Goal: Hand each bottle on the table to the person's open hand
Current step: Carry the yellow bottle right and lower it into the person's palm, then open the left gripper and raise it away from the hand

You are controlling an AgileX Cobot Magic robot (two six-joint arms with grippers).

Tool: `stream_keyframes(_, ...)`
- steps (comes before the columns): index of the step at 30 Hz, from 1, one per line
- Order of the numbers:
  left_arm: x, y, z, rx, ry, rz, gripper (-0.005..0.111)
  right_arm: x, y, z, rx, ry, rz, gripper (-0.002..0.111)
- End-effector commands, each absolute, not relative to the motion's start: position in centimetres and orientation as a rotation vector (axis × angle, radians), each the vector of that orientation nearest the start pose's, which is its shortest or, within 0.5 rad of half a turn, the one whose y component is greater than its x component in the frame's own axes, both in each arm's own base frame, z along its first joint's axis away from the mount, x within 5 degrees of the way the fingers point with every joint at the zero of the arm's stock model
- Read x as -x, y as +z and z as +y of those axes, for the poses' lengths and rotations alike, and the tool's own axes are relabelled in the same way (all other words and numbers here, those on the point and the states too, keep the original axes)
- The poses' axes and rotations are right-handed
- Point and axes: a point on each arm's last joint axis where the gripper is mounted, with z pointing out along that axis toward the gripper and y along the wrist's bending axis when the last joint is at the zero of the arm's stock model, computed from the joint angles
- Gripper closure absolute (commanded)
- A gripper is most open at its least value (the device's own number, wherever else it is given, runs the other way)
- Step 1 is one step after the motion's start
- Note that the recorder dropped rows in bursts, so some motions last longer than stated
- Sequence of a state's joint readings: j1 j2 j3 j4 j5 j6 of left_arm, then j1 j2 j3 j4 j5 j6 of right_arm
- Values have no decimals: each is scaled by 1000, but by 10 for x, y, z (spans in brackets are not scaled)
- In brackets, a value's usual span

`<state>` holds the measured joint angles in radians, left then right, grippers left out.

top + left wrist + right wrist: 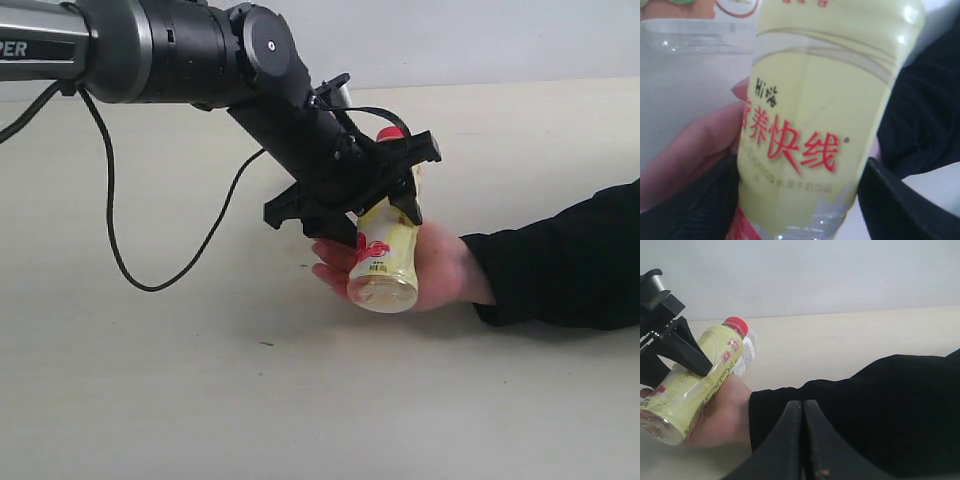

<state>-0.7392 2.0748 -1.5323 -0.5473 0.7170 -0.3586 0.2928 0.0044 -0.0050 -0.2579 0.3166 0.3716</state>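
The yellow bottle (pixel 385 255) with the red cap (pixel 391 132) lies tilted in the person's open hand (pixel 445 265), base toward the camera. My left gripper (pixel 378 215) reaches down from the upper left and is shut on the yellow bottle, a black finger pressed against each side of it (pixel 825 100). The pink palm (pixel 685 150) shows just behind the bottle. In the right wrist view the bottle (pixel 695 380) rests on the hand (pixel 722 415). My right gripper (pixel 803 407) is shut and holds nothing, in front of the black sleeve.
A clear bottle (pixel 746 354) lies just behind the yellow one, also seen blurred in the left wrist view (pixel 690 55). The person's black sleeve (pixel 560 260) comes in from the right. A black cable (pixel 110 230) trails over the pale table (pixel 200 390) at left.
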Motion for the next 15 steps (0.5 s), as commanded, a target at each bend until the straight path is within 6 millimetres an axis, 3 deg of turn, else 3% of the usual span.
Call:
stream_keyframes(1, -305, 192, -321, -135, -872, 2889, 58, -54, 186, 9, 104, 228, 1785, 108)
stream_keyframes(3, -305, 195, -321, -175, -863, 2873, 39, -54, 186, 9, 104, 228, 1785, 108)
stream_keyframes(7, -304, 201, -318, -305, -839, 2848, 20, -54, 186, 9, 104, 228, 1785, 108)
stream_keyframes(15, -311, 240, -303, -417, -820, 2683, 18, -54, 186, 9, 104, 228, 1785, 108)
